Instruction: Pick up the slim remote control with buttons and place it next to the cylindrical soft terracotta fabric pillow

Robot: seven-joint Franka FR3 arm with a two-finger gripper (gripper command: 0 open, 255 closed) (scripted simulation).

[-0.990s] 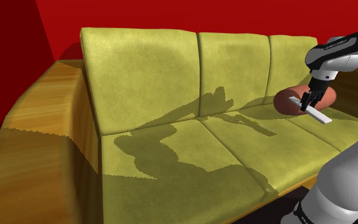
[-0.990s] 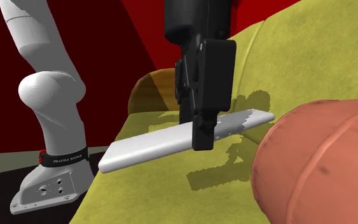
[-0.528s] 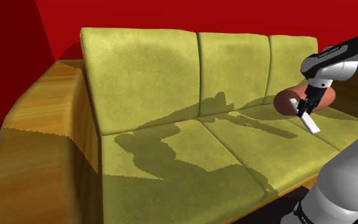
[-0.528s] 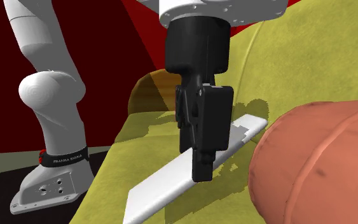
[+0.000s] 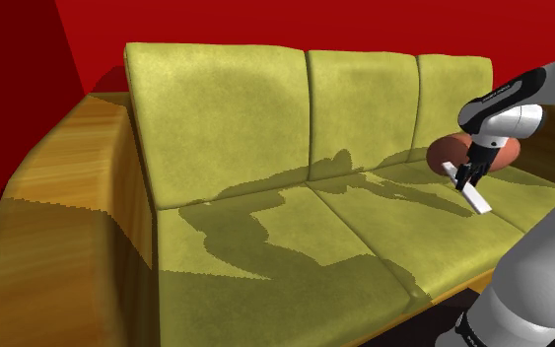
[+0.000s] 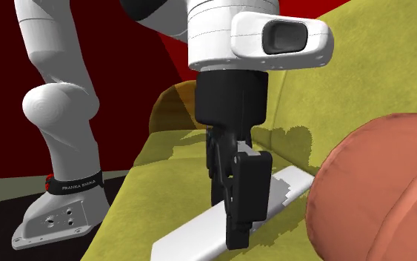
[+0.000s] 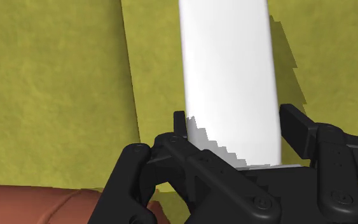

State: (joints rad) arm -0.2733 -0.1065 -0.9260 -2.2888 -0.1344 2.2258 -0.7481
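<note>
Tool (image 6: 237,236) gripping the white remote (image 6: 190,239)
Terracotta pillow (image 6: 381,196) at remote's 3 o'clock, second exterior view; sofa seat (image 5: 364,232) beneath

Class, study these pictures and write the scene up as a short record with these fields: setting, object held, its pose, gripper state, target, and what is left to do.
setting: yellow-green sofa with wooden arms
object held: plain white, slim remote
pose: tilted, low over the seat cushion; whether it touches the cushion cannot be told
gripper state: gripper shut on the remote, clasping its long edges
target: terracotta cylindrical pillow, lying on the seat close beside the remote
left to do: probably set the remote down and release it
</note>
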